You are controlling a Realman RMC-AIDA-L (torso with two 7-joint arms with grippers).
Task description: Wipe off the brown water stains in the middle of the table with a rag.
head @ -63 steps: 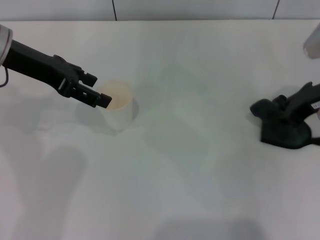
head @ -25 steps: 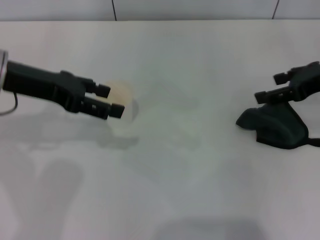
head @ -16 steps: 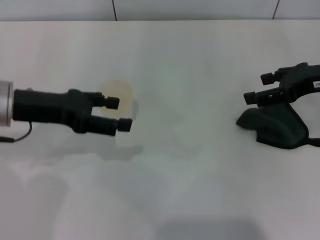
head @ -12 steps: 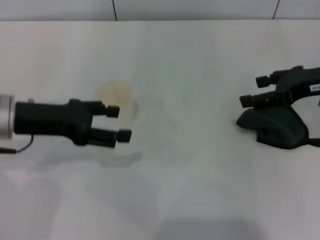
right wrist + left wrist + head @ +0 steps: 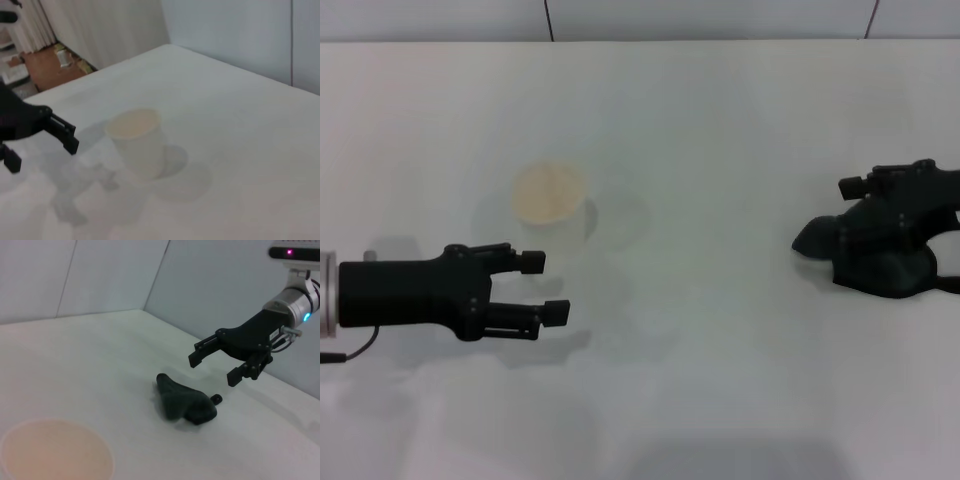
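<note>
The dark rag [image 5: 875, 262] lies bunched on the white table [image 5: 720, 120] at the right, also seen in the left wrist view as the rag [image 5: 185, 402]. My right gripper [image 5: 852, 205] hovers just above it, open and holding nothing; the left wrist view shows this right gripper [image 5: 212, 371] with its fingers spread over the cloth. My left gripper [image 5: 545, 288] is open at the front left, apart from the cup. No brown water stains show on the table in any view.
A white paper cup [image 5: 548, 197] with a brownish inside stands upright left of centre, beyond my left gripper. It shows close up in the left wrist view [image 5: 55, 452] and in the right wrist view [image 5: 137, 142]. A wall bounds the table's far edge.
My left gripper has moved away from the cup and drawn back toward the table's front. My right gripper rose off the rag, open, then shifted slightly right above it.
</note>
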